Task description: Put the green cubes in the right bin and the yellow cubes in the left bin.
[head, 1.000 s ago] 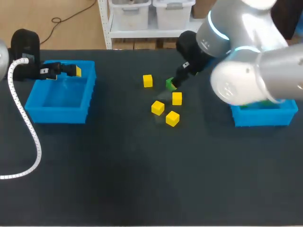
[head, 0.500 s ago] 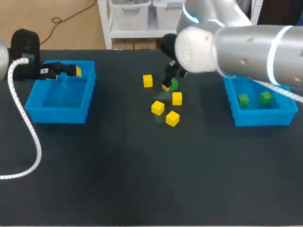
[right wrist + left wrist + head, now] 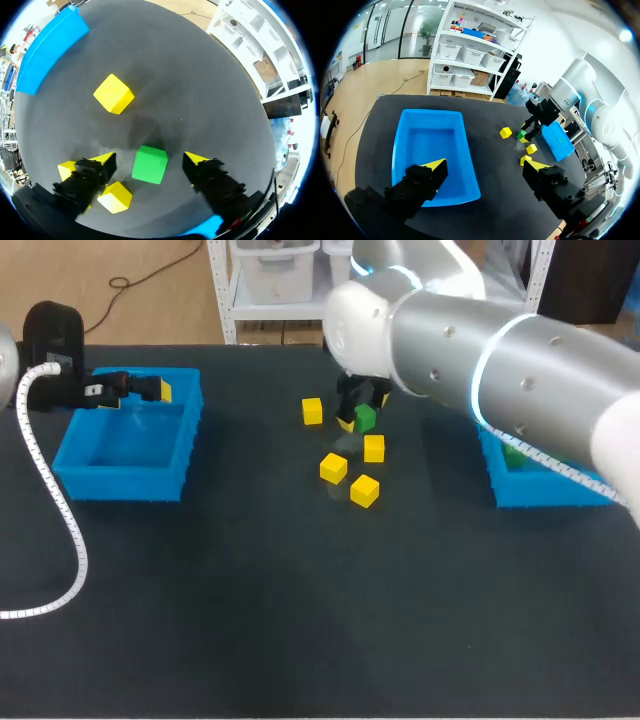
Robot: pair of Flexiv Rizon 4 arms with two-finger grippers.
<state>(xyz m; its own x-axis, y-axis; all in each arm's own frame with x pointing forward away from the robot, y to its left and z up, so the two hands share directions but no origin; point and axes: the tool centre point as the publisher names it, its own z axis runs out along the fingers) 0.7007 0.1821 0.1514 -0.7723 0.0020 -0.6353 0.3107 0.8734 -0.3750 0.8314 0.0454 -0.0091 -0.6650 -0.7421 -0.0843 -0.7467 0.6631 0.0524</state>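
Straddling green cube (image 3: 149, 164) with right gripper (image 3: 150, 158): fingers spread, a gap on either side, no contact, nothing grasped. Cube flat on table (image 3: 250, 620), near its middle and toward the far edge.

Logged on table around it, all loose:
- first yellow cube (image 3: 312, 411), near the green one, on the side toward left bin (image 3: 130, 480)
- second yellow cube (image 3: 374, 448), just in front of the green one
- third yellow cube (image 3: 333, 468) and fourth yellow cube (image 3: 365, 490), nearer the front, close together but apart

Left gripper (image 3: 486, 166) above the left bin's far rim, fingers wide apart and empty. Seen from left wrist: bare blue floor, no cubes inside.

Right bin (image 3: 545, 490) at the table's right side, largely covered by the right arm (image 3: 500, 360); contents not readable.
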